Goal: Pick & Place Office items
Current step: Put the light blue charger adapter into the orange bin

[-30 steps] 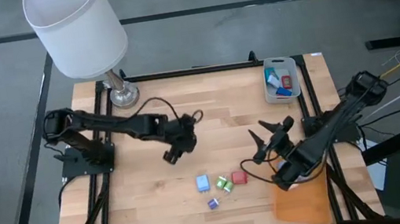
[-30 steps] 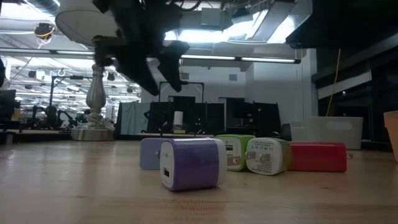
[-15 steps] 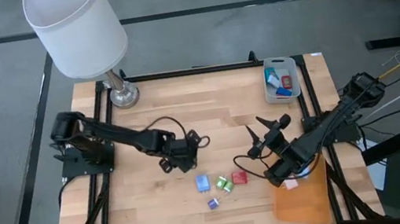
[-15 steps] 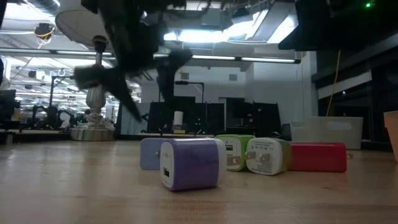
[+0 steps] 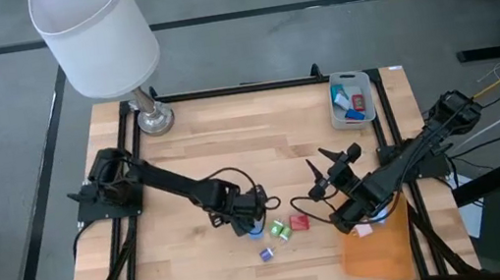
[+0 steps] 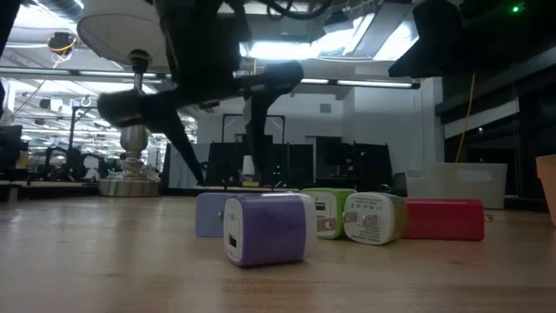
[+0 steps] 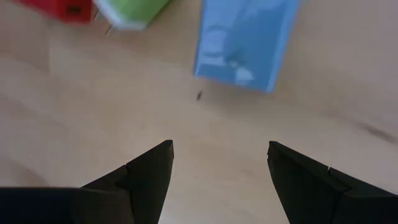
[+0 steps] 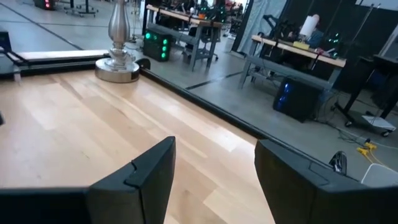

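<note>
High view: the left gripper [image 5: 250, 216] hangs just above the light blue block [image 5: 254, 228] at centre frame, fingers spread and empty. To its right lie the green block [image 5: 282, 230] and the red block [image 5: 299, 222], with the purple block [image 5: 266, 254] below them. The right gripper [image 5: 320, 177] waits right of centre, jaws apart, holding nothing. A grey tray [image 5: 350, 99] at upper right holds further pieces; an orange sheet [image 5: 377, 245] lies at lower right; a lamp [image 5: 98, 38] stands at upper left.

Low view: the purple block [image 6: 265, 228] sits foremost at centre, the light blue block [image 6: 209, 214] behind it on the left, 2 green pieces [image 6: 368, 216] and the red block [image 6: 443, 218] to the right. The left gripper [image 6: 217, 148] is above them, fingers splayed.

Left wrist view: 2 dark fingers [image 7: 149, 174] stand apart over bare wood; the light blue block [image 7: 245, 40] lies ahead at top centre, the green block [image 7: 132, 11] and red block [image 7: 61, 9] at upper left.

Right wrist view: the fingers [image 8: 152, 174] are parted over the table [image 8: 93, 130], facing the lamp base [image 8: 118, 62].
</note>
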You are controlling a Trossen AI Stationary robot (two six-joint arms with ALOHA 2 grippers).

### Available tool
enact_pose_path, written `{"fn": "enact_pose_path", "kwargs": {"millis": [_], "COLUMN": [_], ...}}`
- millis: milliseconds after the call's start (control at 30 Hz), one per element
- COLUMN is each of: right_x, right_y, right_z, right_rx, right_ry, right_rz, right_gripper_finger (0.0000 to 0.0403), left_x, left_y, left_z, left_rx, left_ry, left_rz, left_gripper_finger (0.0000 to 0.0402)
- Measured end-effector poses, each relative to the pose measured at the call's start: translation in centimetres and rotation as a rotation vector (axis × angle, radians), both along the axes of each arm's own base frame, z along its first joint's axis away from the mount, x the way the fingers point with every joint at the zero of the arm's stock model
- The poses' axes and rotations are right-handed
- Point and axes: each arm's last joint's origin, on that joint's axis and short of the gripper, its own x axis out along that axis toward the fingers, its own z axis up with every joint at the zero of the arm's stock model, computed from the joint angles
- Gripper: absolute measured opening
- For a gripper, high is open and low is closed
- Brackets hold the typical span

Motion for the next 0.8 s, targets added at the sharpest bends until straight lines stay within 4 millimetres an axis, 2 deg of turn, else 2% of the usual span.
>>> {"fn": "enact_pose_path", "kwargs": {"millis": [200, 433, 800], "right_x": [0.0, 0.1, 0.5], "right_y": [0.0, 0.1, 0.5], "right_z": [0.0, 0.0, 0.1], "right_rx": [0.006, 0.021, 0.021], "right_ry": [-0.003, -0.007, 0.028], "right_rz": [0.001, 0.005, 0.028], "right_gripper_finger": [0.0217, 0.0217, 0.0217], "left_x": [0.8, 1.2, 1.2], "left_y": [-1.1, -1.6, -1.6], "left_z": [0.6, 0.3, 0.2], "left_rx": [-0.038, -0.071, -0.098], "left_ry": [0.016, 0.042, 0.046], "left_rz": [-0.032, -0.06, -0.075], "left_gripper_finger": [0.0255, 0.0259, 0.0301]}}
